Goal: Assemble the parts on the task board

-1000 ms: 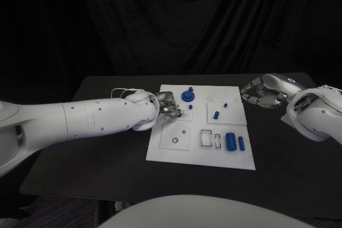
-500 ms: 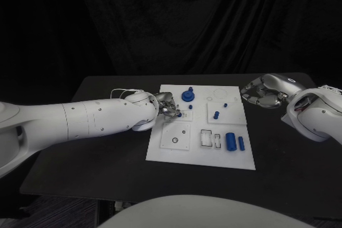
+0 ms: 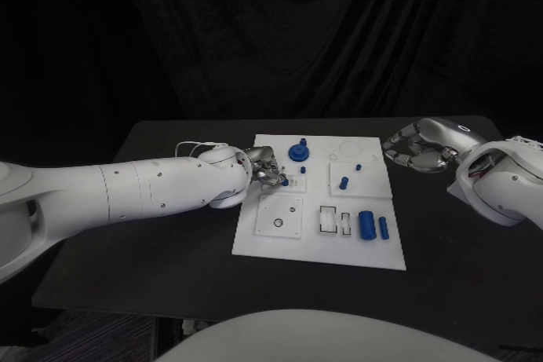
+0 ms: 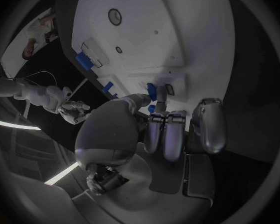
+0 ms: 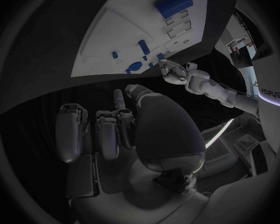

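the black table (image 3: pixel 169 244) carried one thing directly on its top: the white task board (image 3: pixel 322 248), which lay flat near the table's middle, a little toward the far edge. measured from that board, bare black surface stretched away on every side, widest toward the left and right sides. the board's long sides ran from the far edge toward the near one, and its near corners sat well short of the table's front edge.

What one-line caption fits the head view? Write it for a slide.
Left hand works at a small blue part on the white task board while the right hand hovers off the board's far right edge.
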{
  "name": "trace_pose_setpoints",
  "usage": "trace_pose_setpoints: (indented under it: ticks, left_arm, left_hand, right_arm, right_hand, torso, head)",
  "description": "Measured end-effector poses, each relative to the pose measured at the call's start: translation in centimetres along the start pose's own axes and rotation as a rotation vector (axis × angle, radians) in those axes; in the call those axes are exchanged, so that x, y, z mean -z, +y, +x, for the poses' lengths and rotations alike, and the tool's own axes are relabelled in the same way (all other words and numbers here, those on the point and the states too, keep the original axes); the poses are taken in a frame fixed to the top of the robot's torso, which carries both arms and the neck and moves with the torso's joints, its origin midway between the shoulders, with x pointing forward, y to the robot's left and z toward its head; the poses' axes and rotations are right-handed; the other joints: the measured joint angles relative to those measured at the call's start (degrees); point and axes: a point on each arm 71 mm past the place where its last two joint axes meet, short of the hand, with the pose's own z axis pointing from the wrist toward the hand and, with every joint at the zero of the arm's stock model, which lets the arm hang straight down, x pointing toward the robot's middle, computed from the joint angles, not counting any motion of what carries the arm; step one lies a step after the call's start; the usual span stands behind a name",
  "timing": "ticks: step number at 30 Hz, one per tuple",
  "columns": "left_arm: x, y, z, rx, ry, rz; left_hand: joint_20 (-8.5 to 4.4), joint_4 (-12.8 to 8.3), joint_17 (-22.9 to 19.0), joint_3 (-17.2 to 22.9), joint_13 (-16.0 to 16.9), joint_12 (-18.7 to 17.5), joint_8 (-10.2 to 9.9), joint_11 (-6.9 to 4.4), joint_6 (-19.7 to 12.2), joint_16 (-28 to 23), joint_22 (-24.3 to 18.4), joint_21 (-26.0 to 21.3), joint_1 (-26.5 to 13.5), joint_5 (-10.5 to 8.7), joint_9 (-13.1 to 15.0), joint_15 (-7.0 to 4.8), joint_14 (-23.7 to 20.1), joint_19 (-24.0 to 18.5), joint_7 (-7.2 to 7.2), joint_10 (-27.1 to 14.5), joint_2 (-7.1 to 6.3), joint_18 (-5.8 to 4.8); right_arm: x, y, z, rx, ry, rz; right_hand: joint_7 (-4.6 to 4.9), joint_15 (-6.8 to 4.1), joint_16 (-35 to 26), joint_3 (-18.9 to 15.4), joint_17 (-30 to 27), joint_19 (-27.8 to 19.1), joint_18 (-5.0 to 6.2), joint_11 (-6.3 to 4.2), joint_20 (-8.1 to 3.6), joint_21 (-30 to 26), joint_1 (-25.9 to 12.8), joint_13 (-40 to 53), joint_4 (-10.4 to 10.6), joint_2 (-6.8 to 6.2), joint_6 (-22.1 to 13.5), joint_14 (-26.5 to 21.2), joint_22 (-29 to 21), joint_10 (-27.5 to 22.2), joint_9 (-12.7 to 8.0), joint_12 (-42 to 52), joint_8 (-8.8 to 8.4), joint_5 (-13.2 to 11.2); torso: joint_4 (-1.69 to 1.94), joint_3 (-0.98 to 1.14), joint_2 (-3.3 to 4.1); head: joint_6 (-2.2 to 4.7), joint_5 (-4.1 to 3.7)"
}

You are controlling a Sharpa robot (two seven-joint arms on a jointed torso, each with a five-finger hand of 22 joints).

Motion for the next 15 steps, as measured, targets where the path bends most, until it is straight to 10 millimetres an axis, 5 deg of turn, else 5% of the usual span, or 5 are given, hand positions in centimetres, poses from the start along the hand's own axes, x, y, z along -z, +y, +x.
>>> trace_pose_setpoints:
  ticks: [15]
  left_arm:
    - [0.00,0.01,0.02,-0.002,0.002,0.004]
  left_hand:
    - [0.00,-0.2,0.0,0.1,0.0,-0.2,0.0,0.00,0.0,0.0,0.0,-0.3,-0.3,-1.78,-0.2,0.00,0.0,0.0,0.03,0.0,0.28,0.00]
  right_arm:
    - [0.01,-0.02,0.02,0.000,0.002,0.001]
  right_hand:
    - [0.00,0.00,0.0,-0.2,0.0,0.0,0.00,0.00,0.00,0.0,0.0,0.0,-0.2,0.00,0.0,0.0,0.0,0.0,-0.1,-0.2,0.00,0.0]
  torso:
    - [0.01,0.01,0.01]
  head:
    - [0.00,0.04]
